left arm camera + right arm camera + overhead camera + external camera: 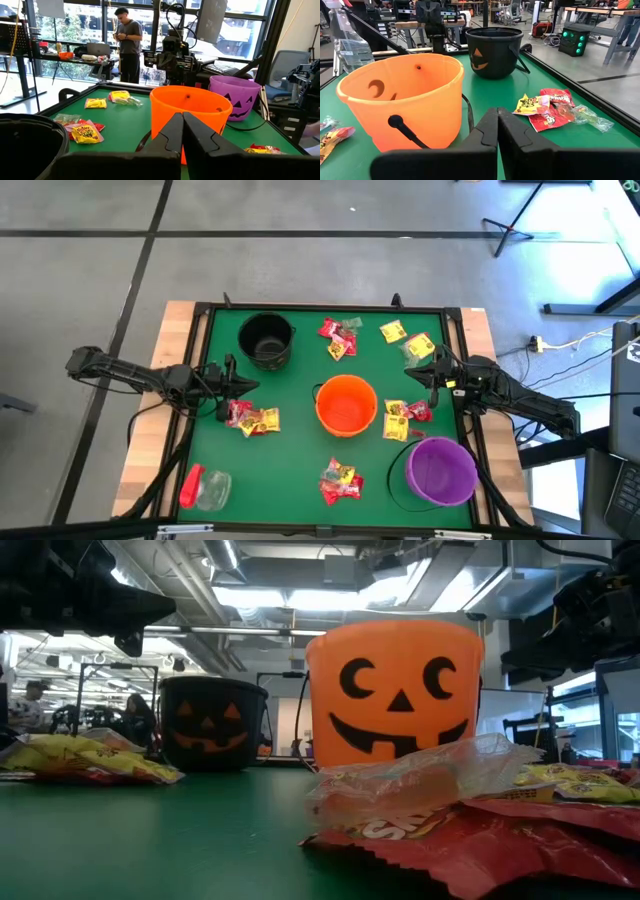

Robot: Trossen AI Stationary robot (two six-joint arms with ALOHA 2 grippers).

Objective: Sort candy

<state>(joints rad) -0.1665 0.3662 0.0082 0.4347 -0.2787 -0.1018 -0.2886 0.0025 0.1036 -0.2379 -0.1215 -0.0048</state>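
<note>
A green table (pixel 300 470) seen from above holds three pumpkin-face buckets: an orange bucket (pixel 346 404) at the centre, a black bucket (pixel 266 338) toward the far left corner, and a purple bucket (pixel 441 470) near the near right corner. The candy lies in loose clusters of red and yellow packets: one cluster (pixel 252 418) just beside the left gripper (pixel 238 387), one (pixel 406 420) between the orange and purple buckets, one (pixel 339 338) by the far edge, two yellow packets (pixel 408 340) toward the far right corner, and one pile (pixel 340 480) by the near edge. A red-capped clear jar (pixel 205 488) lies near the near left corner.

Both grippers have their fingers pressed together and hold nothing. The right gripper (pixel 420 373) hovers near the right edge.

No packet looks sorted yet. A good first move would likely be to part the fingers, descend on a single packet at a cluster's rim, and lift clear before crossing a bucket wall. Open green surface lies left of the orange bucket; the raised table frame crowds both side edges.
</note>
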